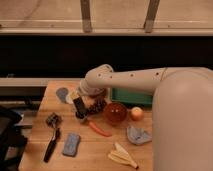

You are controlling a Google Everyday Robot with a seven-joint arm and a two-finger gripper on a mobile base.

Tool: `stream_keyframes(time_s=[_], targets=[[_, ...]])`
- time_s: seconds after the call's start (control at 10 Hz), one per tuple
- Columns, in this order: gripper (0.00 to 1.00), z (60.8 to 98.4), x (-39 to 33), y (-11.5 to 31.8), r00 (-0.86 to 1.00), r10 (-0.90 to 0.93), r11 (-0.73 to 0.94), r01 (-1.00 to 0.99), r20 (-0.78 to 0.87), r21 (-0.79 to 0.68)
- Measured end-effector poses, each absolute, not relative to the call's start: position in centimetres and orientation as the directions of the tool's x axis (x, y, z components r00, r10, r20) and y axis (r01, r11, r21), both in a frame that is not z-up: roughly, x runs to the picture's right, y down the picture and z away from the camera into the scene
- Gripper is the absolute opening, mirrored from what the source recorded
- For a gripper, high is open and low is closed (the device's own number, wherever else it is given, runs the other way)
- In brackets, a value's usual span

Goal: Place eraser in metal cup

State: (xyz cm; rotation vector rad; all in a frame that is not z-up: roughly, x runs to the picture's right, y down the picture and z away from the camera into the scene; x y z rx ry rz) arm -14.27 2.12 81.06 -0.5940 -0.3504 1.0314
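Observation:
My gripper (80,104) hangs from the white arm over the left middle of the wooden table (100,150). It is opening to let go of the eraser (78,107), a dark block upright and pointing down. Directly under the eraser is a small dark round thing that looks like the metal cup (80,117). It is mostly hidden by the eraser and gripper. The eraser's lower end is at or just above the cup's mouth; I cannot tell whether they touch.
The orange bowl (115,113) and dark grapes (98,106) are right of the gripper, with the orange fruit (136,114) further right. A carrot (100,130), blue-grey pad (71,144) and black-handled tool (51,144) are in front. A green tray (131,96) is behind.

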Motion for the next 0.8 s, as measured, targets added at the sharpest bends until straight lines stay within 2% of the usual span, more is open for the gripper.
stream_keyframes(time_s=[0.3, 0.4, 0.8], targets=[[0.61, 81.28, -14.17, 1.82, 0.464, 0.886, 0.375, -0.692, 0.018, -0.617], [0.67, 81.28, -14.15, 1.82, 0.461, 0.887, 0.374, -0.691, 0.020, -0.618], [0.68, 81.38, -14.03, 2.31, 0.452, 0.892, 0.363, -0.690, 0.020, -0.627]])
